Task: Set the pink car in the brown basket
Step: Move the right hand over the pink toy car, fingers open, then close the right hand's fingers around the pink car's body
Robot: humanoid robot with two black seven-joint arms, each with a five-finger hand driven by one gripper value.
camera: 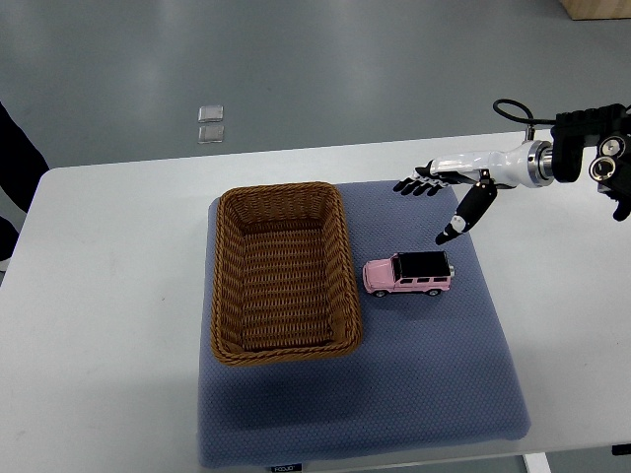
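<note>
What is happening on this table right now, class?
A humanoid robot's right hand reaches in from the right, fingers spread and holding nothing, hovering just above and behind the pink car. The car sits on the blue mat, beside the brown basket, which has nothing in it. The car has not yet been picked up.

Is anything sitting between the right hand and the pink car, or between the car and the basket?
Nothing visible. The right hand hovers open above bare blue mat just beyond the pink car, and only mat separates the car from the brown basket on its left.
</note>
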